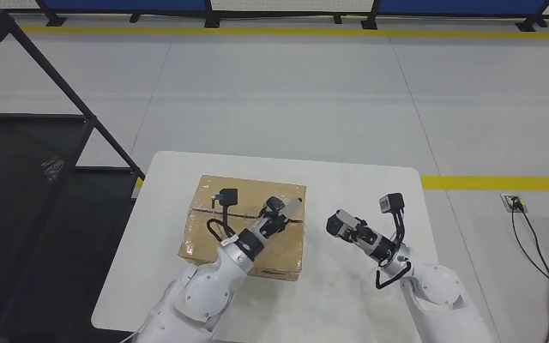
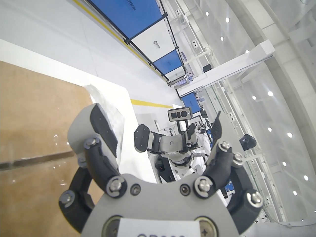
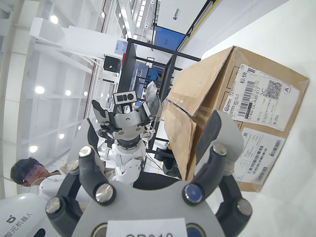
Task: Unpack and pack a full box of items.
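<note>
With left gripper and right gripper both released, catch the box top's edge and lift evenly.

A white counter with rounded corners stands on a pale grey floor marked with yellow lines. Blue and white partition panels in black frames run along the far side. A black metal rack stands just beside the counter. Round ceiling lights shine among white beams. A floor socket holds a black cable.
</note>
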